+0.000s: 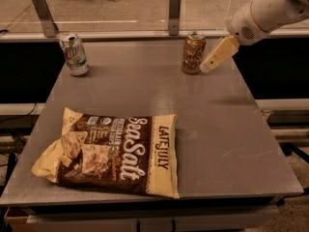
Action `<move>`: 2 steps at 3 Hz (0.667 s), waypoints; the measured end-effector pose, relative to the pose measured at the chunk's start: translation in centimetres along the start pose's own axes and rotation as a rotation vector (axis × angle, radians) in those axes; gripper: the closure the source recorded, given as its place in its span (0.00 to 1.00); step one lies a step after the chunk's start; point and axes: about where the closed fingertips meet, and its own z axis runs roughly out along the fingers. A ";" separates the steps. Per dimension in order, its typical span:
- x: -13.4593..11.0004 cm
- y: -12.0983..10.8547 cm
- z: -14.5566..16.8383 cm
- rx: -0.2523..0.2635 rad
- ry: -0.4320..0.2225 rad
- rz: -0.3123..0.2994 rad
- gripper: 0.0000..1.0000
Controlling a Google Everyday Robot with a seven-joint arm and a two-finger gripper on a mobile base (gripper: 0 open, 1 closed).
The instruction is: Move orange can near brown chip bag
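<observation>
The orange can (pixel 193 52) stands upright near the back of the grey table (pixel 222 129), right of centre. The brown chip bag (pixel 110 152) lies flat near the table's front left, its "Sea Salt" lettering facing up. My gripper (pixel 208 67) comes in from the upper right on a white arm (pixel 270 11). Its cream fingers point down and left, and the tip is just to the right of the orange can, very close to it. It holds nothing.
A white-and-green soda can (pixel 74 54) stands at the far left of the table. Two metal posts (pixel 175 12) and a rail run along the table's back edge. The floor and a chair base show behind.
</observation>
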 end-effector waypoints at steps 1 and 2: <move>-0.5 -2.0 2.9 0.008 -0.094 0.065 0.00; -1.2 -3.3 5.1 0.001 -0.179 0.113 0.00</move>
